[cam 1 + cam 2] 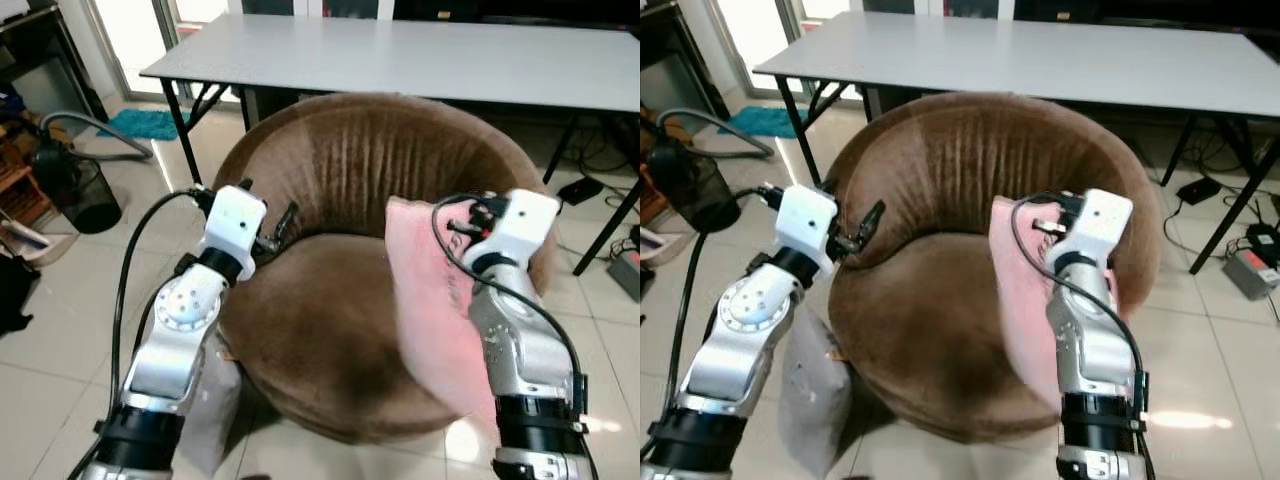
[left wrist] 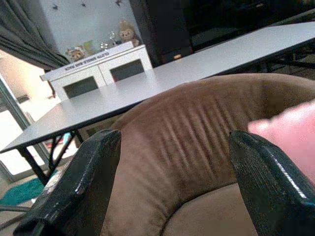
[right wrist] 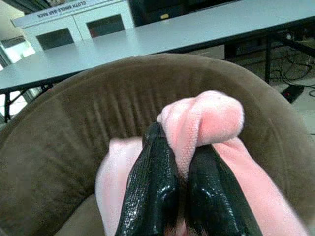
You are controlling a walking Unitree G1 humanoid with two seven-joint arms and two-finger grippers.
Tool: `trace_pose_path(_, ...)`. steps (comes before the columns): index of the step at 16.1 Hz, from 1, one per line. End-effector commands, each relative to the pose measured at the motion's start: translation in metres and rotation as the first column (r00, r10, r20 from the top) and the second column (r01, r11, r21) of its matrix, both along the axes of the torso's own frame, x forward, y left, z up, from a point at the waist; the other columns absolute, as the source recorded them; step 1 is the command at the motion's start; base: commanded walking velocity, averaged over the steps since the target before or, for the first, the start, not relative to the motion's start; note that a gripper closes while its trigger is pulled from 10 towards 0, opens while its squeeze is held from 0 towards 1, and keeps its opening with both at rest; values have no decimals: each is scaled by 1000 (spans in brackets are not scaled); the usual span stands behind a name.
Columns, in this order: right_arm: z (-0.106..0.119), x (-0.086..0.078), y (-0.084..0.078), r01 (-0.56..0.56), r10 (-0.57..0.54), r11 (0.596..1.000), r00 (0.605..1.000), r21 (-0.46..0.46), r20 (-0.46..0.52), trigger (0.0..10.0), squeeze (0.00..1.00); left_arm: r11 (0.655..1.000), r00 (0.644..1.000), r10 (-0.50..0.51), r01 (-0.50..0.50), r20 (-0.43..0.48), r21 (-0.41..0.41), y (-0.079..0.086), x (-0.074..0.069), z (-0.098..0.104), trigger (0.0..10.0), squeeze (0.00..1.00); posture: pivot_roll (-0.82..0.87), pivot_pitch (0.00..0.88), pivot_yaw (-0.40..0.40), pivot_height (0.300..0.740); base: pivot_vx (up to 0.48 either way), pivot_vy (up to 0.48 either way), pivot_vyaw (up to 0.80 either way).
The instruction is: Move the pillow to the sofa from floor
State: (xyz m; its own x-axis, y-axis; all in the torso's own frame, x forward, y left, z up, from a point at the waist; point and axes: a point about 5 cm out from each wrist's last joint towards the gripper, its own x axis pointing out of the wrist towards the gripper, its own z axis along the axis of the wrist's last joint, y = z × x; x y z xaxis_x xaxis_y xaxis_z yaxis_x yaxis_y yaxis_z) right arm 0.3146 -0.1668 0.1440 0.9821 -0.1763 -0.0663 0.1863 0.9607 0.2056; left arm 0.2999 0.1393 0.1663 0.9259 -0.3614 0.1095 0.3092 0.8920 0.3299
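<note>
Holding the pink pillow [image 1: 430,300] pinched in your right gripper [image 3: 179,162] over the brown sofa [image 1: 330,330], left gripper [image 2: 174,187] open and empty, you have only the release left.

The pink pillow [image 1: 430,310] is partly covered by the right arm, and its lower end is blurred. The grey table [image 1: 420,55] is cut off at the right edge. A grey object [image 1: 815,390] beside the sofa [image 1: 940,330] is half hidden behind the left arm and cannot be identified.
</note>
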Motion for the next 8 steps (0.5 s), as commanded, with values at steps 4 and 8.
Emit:
trace_pose_path(4,16,4,10,-61,62,998,996,-20,61,10000,0,1000,1000,14,-14,4,2,7,-1,3,10000,0,12,0,17,740,281,0,0)
trace_pose_path(8,16,3,12,-107,108,994,993,-29,55,10000,0,1000,1000,11,-11,-1,2,7,-2,2,10000,0,12,0,18,740,279,0,0)
